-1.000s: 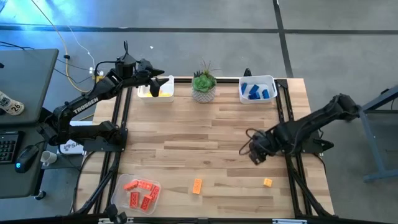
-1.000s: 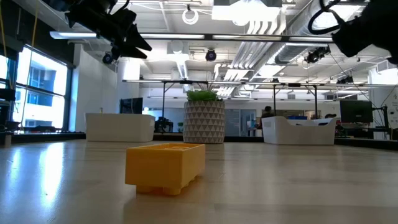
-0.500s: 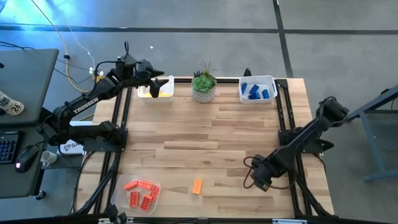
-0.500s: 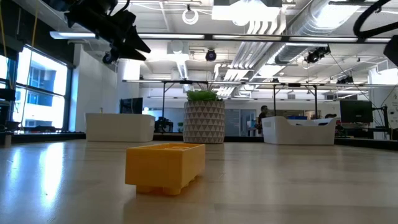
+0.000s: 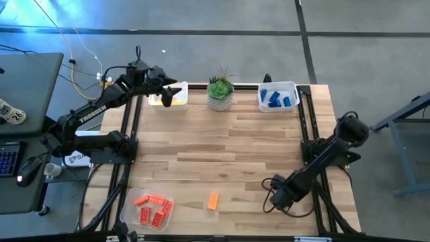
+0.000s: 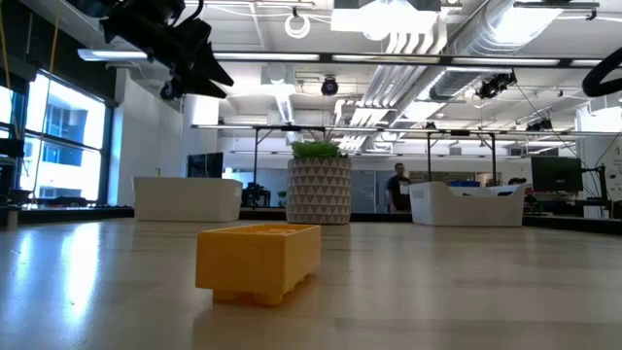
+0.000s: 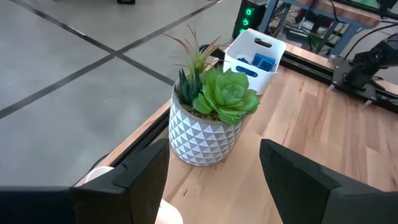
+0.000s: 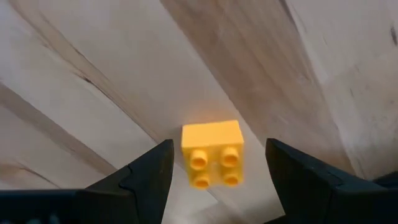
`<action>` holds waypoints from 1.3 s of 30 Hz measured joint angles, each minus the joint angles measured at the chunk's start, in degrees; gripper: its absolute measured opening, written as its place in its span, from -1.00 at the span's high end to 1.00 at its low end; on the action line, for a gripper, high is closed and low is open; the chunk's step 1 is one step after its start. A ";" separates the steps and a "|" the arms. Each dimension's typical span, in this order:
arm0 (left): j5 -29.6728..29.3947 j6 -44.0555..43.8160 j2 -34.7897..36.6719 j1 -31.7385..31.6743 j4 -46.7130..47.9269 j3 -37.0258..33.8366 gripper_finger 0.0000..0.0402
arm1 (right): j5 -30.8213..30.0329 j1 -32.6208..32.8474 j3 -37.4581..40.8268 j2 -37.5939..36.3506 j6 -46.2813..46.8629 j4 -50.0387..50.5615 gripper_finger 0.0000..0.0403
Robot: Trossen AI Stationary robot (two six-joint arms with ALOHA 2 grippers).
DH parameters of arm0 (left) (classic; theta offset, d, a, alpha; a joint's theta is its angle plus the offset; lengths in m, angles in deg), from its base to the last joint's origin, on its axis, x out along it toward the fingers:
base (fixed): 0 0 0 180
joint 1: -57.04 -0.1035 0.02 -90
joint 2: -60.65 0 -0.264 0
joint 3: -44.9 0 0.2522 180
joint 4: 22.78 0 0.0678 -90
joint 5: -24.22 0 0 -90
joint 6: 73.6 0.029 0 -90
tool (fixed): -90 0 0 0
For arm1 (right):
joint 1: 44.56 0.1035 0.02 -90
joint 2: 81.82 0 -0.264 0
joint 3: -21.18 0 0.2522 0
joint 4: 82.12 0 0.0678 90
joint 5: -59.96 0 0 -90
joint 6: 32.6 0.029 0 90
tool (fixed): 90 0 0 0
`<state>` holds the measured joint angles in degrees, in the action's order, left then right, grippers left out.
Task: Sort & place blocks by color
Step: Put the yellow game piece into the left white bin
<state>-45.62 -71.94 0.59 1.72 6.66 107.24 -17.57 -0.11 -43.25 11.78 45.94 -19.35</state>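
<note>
My right gripper (image 5: 279, 197) hangs open over a small yellow-orange block (image 8: 211, 154) lying studs-up on the table near the right near corner. Its fingers stand on either side of the block without touching it. In the high view the gripper hides this block. A second yellow-orange block (image 5: 213, 201) (image 6: 258, 261) rests on the table by the near edge. My left gripper (image 5: 173, 94) (image 7: 214, 149) is open and empty, held in the air above the white tray of yellow blocks (image 5: 166, 101) at the far left.
A white tray of blue blocks (image 5: 277, 97) (image 7: 258, 57) stands at the far right. A potted plant (image 5: 220, 93) (image 7: 208, 118) stands between the two far trays. A clear tray of red-orange blocks (image 5: 151, 208) sits at the near left. A person (image 6: 397, 189) stands far behind the table.
My right gripper has swung from the middle right of the table toward the near edge and come down over the small yellow-orange block. In the low view the right arm has dropped out of sight.
</note>
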 joint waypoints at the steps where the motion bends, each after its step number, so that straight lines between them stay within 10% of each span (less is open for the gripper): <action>1: -0.02 -0.01 0.00 0.23 0.02 0.00 -0.19 | 0.04 -0.01 0.00 0.48 -0.48 -0.45 -0.20; 11: 0.02 0.03 0.00 2.49 0.00 0.00 -0.19 | 3.32 -0.03 -0.02 3.27 -0.98 -2.99 -0.12; 24: 0.01 -0.20 0.00 2.56 0.00 0.00 -0.19 | 6.55 -1.67 -0.15 4.21 -0.98 -4.34 0.45; 39: 0.02 -1.92 0.00 2.56 0.00 0.00 -0.19 | 7.02 -3.24 -0.58 4.29 -1.60 -5.13 0.45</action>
<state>-45.59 -73.86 0.59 4.28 6.66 107.24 -10.55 -3.34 -43.83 16.07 44.34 -24.48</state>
